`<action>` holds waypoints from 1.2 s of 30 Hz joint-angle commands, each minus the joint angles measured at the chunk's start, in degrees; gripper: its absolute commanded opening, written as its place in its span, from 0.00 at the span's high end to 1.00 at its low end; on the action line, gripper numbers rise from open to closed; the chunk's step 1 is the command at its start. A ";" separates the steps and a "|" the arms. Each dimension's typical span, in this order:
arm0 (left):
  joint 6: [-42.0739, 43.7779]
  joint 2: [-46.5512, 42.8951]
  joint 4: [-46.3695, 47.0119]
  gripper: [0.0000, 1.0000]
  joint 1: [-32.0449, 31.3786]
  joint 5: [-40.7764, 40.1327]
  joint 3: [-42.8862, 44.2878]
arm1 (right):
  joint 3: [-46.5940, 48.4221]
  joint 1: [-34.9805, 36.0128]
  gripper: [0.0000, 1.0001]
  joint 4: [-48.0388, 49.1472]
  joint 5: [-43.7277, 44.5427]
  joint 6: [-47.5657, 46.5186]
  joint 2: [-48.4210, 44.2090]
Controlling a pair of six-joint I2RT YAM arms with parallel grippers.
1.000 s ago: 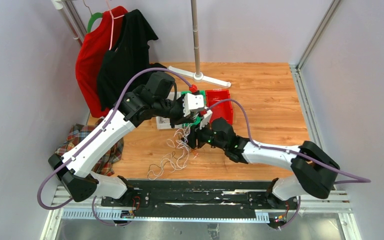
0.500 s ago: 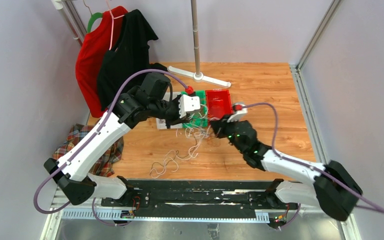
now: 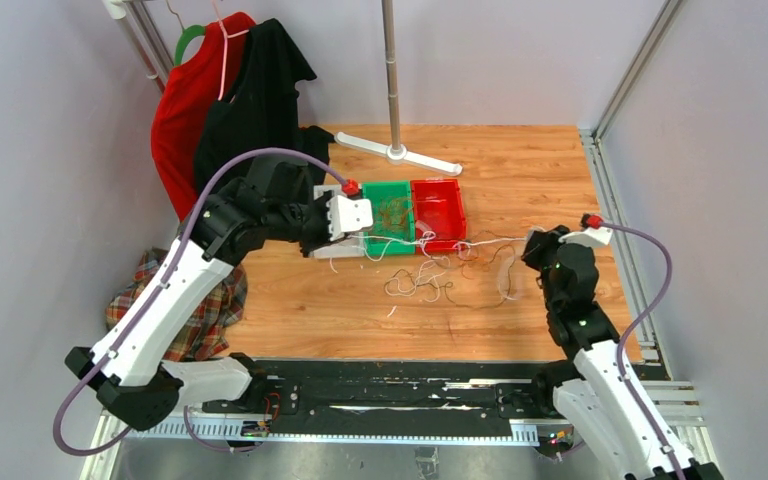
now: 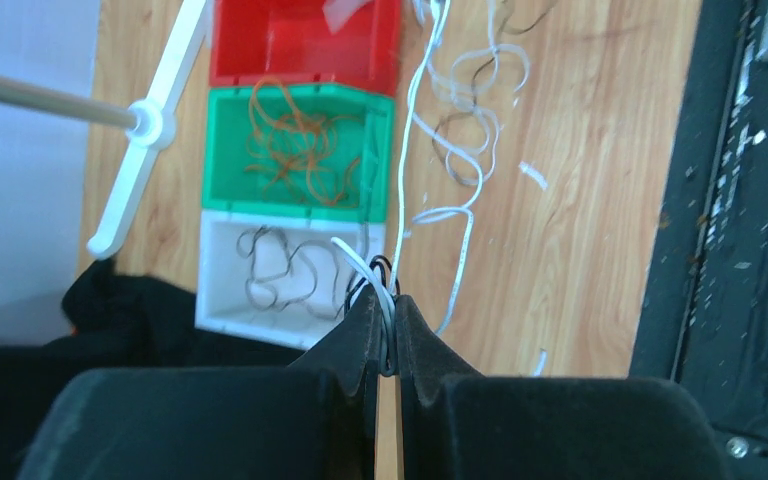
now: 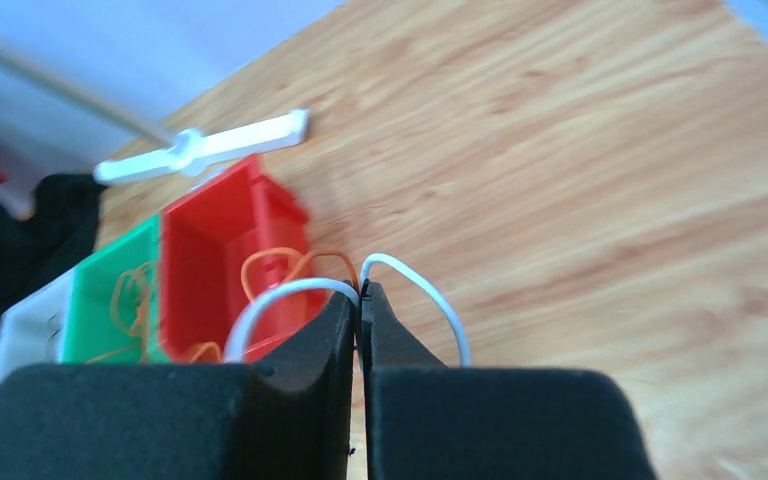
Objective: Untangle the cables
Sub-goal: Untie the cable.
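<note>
Three bins here: white bin [image 4: 218, 290], green bin [image 4: 222, 190], red bin [image 4: 260, 50]. Two robot arms [image 3: 175, 290], two hanging shirts, a red shirt [image 3: 185, 110] and a black shirt [image 3: 250, 110], one plaid cloth [image 3: 135, 280], plus way too many cables [image 3: 425, 275] to count.

Wood-grain desk [image 3: 540, 170], even light. Pale lilac walls [image 3: 50, 150] L, R & behind. Alu frame post [image 3: 635, 65] at far R corner. Rack pole [image 3: 391, 70] w/ white cross foot [image 3: 400, 153] at far edge. Red shirt [image 3: 185, 110] & black shirt [image 3: 255, 100] hang at far L corner. Plaid cloth [image 3: 218, 312] at L edge.
</note>
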 commanded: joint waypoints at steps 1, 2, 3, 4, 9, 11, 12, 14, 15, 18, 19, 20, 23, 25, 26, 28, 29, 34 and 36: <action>5.46 -3.57 -5.49 0.99 2.65 -5.33 -0.97 | 4.76 -9.40 0.99 -11.26 1.08 1.82 -0.41; 6.64 -4.15 -6.20 0.99 3.14 -6.45 -1.42 | 5.41 -11.43 0.99 -11.93 0.19 2.17 -0.41; 7.87 -4.91 -6.90 0.99 3.71 -7.94 -1.86 | 6.36 -13.29 0.99 -13.15 -0.11 2.73 -0.20; 9.59 -5.50 -7.52 0.99 4.50 -9.31 -2.34 | 7.27 -15.10 0.99 -13.95 -0.76 2.75 0.09; 14.68 -7.47 -9.06 1.00 9.67 -13.76 -4.18 | 11.03 -21.35 1.00 -15.43 -3.06 1.92 1.48; 15.88 -7.79 -9.66 0.99 11.84 -13.99 -4.25 | 12.64 -21.60 0.99 -16.43 -2.67 1.16 2.99; 16.32 -8.08 -9.67 0.99 13.01 -13.79 -4.59 | 13.25 -21.69 0.99 -16.23 -4.31 0.90 3.62; 16.34 -8.62 -9.63 0.99 13.49 -11.79 -6.18 | 13.82 -21.66 0.99 -13.71 -11.90 0.59 5.07; 15.66 -8.65 -9.63 0.99 13.43 -8.84 -7.35 | 13.86 -21.70 0.99 -11.49 -17.03 0.58 5.94; 11.34 -7.65 -9.57 0.99 13.48 0.51 -10.96 | 14.52 -21.19 0.99 -8.58 -28.54 1.86 7.84; 10.44 -7.00 -9.59 0.99 13.47 3.50 -11.82 | 15.05 -20.55 0.99 -9.05 -29.68 1.97 8.11; 9.75 -6.37 -9.61 0.99 13.47 6.10 -12.50 | 15.56 -19.56 0.99 -9.27 -30.37 1.29 8.18; 8.67 -4.53 -9.56 1.00 13.43 9.73 -11.78 | 16.44 -16.01 0.99 -11.38 -29.24 -0.71 8.01; 8.22 -3.91 -9.58 0.99 13.47 10.41 -9.52 | 17.18 -13.87 0.99 -13.29 -29.16 -3.19 8.84; 8.15 -3.84 -9.59 1.00 13.43 10.64 -8.34 | 17.32 -12.21 0.99 -14.56 -28.40 -4.10 9.48; 7.96 -3.92 -9.60 0.99 13.49 11.48 -6.03 | 16.48 -7.96 0.99 -16.32 -26.23 -6.11 10.49; 7.75 -4.01 -9.62 1.00 13.49 11.94 -5.18 | 15.53 -5.30 0.99 -16.63 -24.71 -6.96 10.87; 7.63 -4.56 -9.61 1.00 13.34 14.92 -2.59 | 14.42 9.02 0.77 -21.13 -14.86 -12.96 15.46; 7.35 -4.75 -9.54 1.00 13.34 15.71 -1.52 | 16.03 11.48 0.64 -22.82 -12.92 -14.94 15.64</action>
